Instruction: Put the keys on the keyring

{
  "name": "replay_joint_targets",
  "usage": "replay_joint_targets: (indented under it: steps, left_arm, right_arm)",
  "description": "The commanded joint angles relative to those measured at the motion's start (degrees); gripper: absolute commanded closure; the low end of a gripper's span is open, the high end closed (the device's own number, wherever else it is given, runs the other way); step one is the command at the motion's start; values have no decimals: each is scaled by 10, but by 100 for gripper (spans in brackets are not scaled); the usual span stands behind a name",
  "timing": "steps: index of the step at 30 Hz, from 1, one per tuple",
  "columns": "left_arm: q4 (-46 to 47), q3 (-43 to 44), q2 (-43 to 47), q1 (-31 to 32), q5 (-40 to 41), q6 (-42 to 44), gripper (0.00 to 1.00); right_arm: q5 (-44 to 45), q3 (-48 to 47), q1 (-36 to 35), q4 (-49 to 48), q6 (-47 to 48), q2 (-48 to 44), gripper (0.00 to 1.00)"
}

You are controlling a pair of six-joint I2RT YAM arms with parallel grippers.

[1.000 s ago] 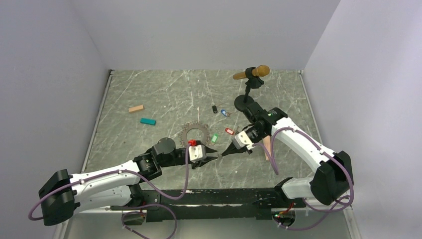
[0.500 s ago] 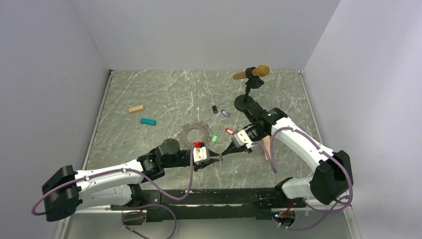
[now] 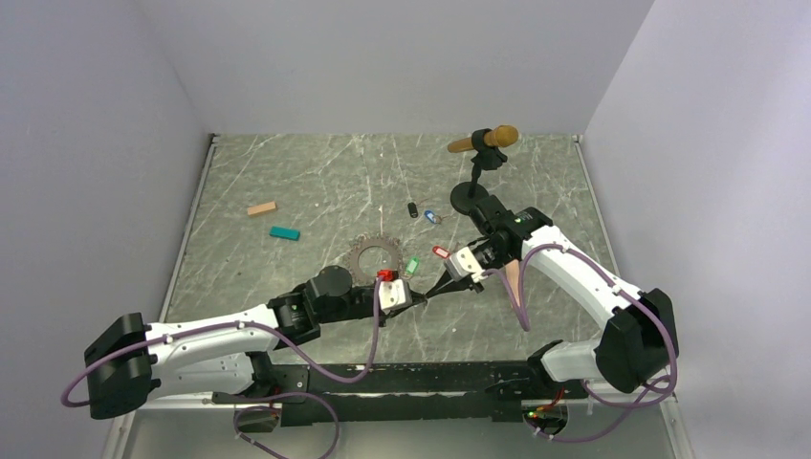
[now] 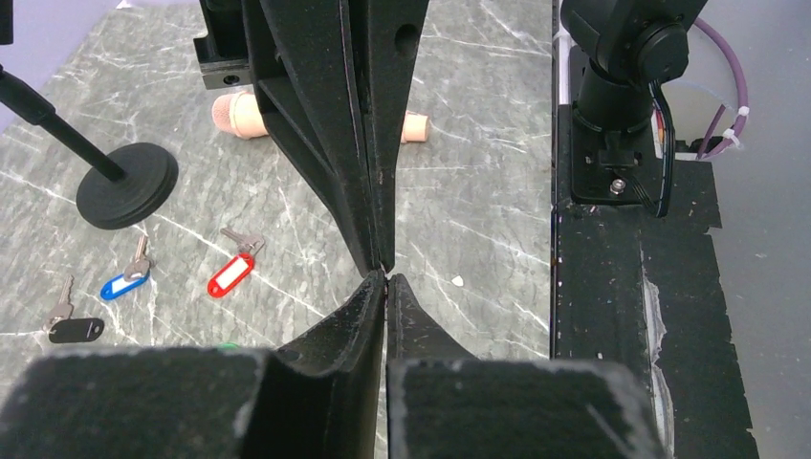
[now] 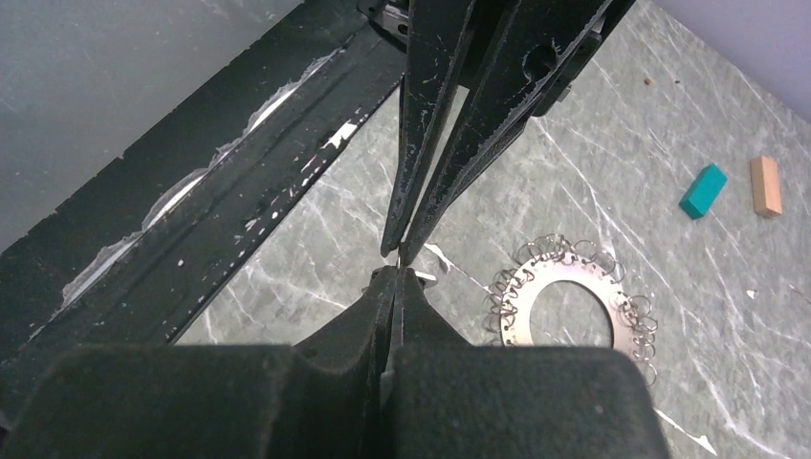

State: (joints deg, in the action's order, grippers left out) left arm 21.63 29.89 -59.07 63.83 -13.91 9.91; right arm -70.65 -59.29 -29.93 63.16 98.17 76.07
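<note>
Mid-frame, left gripper (image 3: 419, 299) and right gripper (image 3: 437, 291) meet tip-to-tip, both closed, contents indiscernible; any transfer likely demands exact tip alignment.

Body: left arm (image 3: 210, 335), right arm (image 3: 583, 277), white shells, black joints, purple cables (image 3: 521, 306) looped alongside. The fingers (image 4: 325, 143) are black, long, tapering to scuffed points. One red mark (image 3: 384, 275) on left wrist block. At right base (image 4: 622, 96): black, one screw (image 4: 620, 184), white cable tie (image 4: 741, 120).

Microphone (image 3: 505, 136) — tan block (image 3: 262, 208), teal block (image 3: 284, 232).
</note>
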Motion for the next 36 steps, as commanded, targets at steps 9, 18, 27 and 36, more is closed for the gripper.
replay_joint_targets:
  steps: [9, 18, 27, 36]
  left_arm:
    - [-35, 39, -12, 7, 21, 8, 100]
    - [-34, 27, 6, 7, 77, -18, 100]
    - [27, -17, 40, 7, 121, -54, 100]
    - [147, -84, 70, 7, 128, -95, 100]
  right_arm:
    - [-31, 0, 6, -24, -16, -1, 100]
    - [-41, 0, 8, -29, -31, -3, 98]
    - [-58, 3, 13, -33, -38, -3, 84]
    - [-123, 6, 46, -53, -81, -5, 68]
